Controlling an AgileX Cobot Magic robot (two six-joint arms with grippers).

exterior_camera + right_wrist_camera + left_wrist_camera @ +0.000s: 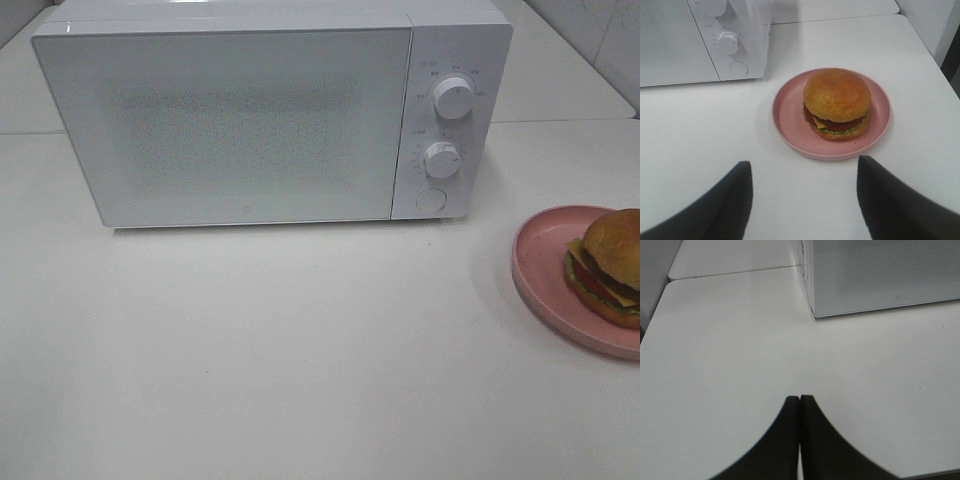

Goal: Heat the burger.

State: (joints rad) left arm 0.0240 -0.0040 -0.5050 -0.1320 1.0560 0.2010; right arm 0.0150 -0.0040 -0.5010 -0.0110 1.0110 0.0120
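exterior high view crops the burger (612, 266) and plate (545, 262); left jaws closed, right jaws wide, empty.

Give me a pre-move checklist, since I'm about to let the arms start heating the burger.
1. Microwave door open: not ok, it is closed.
2. Burger on the pink plate, upright: ok.
3. Right gripper open and empty, facing the burger: ok.
4. Left gripper ready: fingers shut, holding nothing.
5. Microwave interior empty: cannot tell.
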